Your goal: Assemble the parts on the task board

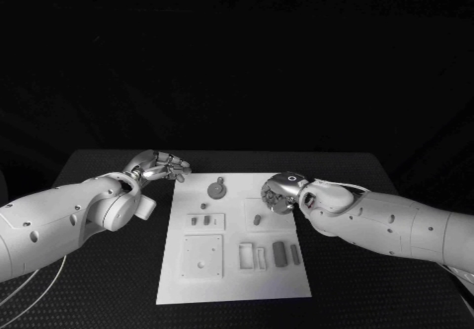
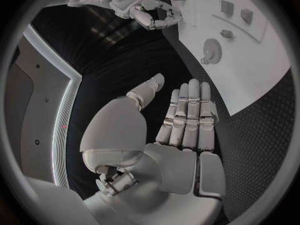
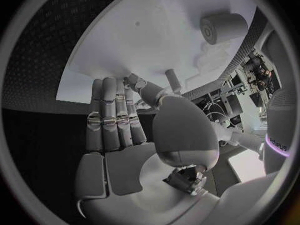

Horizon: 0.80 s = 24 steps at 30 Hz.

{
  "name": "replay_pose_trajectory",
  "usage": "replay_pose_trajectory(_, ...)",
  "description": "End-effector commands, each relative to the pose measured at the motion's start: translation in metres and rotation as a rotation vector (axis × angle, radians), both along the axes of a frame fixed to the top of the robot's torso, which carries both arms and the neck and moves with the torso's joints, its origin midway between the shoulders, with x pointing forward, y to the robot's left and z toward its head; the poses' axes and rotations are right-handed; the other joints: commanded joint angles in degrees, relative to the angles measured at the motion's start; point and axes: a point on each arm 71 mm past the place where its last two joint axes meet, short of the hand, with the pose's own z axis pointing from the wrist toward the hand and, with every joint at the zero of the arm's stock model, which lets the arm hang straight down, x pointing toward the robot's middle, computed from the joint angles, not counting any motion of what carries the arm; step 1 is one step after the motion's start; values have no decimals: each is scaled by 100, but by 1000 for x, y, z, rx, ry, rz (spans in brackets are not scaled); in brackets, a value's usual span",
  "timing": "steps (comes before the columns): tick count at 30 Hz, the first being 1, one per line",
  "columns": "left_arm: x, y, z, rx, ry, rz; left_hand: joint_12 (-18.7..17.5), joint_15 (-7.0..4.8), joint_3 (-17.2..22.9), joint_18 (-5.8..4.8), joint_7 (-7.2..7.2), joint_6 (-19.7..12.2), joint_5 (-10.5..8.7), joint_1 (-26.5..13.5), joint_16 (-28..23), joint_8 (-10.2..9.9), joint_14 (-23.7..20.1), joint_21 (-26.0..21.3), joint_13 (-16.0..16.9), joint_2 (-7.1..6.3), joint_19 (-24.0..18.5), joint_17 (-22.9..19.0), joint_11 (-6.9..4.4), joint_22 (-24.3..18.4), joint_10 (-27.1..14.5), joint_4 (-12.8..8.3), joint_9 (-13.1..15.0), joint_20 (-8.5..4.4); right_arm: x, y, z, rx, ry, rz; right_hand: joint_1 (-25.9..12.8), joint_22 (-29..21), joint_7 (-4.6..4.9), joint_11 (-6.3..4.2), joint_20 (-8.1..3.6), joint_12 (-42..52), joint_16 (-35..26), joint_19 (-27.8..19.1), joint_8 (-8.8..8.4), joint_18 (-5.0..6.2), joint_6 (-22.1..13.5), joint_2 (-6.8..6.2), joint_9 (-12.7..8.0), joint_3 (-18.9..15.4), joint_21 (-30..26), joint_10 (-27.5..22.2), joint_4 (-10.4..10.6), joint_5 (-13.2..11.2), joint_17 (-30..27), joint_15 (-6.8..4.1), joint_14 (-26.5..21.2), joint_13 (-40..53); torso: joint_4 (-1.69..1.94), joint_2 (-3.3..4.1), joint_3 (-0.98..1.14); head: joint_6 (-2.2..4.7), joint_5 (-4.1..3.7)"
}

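While fingers apart, left robot hand (image 1: 158, 166) and right robot hand (image 1: 281, 192) empty above task board (image 1: 234, 281).

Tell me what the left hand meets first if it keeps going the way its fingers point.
Probably bare table first, then the task board edge near the gear-shaped part. The left hand is open; height above the table is unclear.

Black table (image 1: 98, 288) with dotted surface

Right hand (image 1: 284, 192) covers part of the white rectangular task board (image 1: 235, 284), its fingers (image 1: 272, 202) hiding whatever lies beneath; small dark parts (image 1: 286, 253) near the board's edge too tiny to identify.
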Motion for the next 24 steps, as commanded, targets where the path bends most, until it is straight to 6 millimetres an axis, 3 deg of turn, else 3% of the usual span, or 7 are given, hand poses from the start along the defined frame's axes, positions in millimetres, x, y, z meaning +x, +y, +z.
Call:
replay_pose_trajectory(1,0,-1,1,-8,-2,-3,1,-3,-23,-9,-6,-34,-30,-57,-26,-32,50,3,-7,-8,39,10,9,-8,-33,25,-8,9,-7,3,-16,-53,63,18,-18,13,10,4,-16,-9,41,49,30,80,51,-27,-3,47,37,51,0,6,10,-4,47,-42,5,1,-4,-2,0)
replay_pose_trajectory(24,1,1,1,-5,-4,4,-1,-5,-27,-11,5,-63,-27,-59,-45,-38,58,0,-17,-9,44,41,15,-20,-47,37,-11,7,-9,4,-11,-36,59,28,-43,48,-7,-29,-46,-5,80,125,54,80,100,-36,-1,37,63,137,6,5,30,-36,114,-15,-2,-1,0,-25,23)
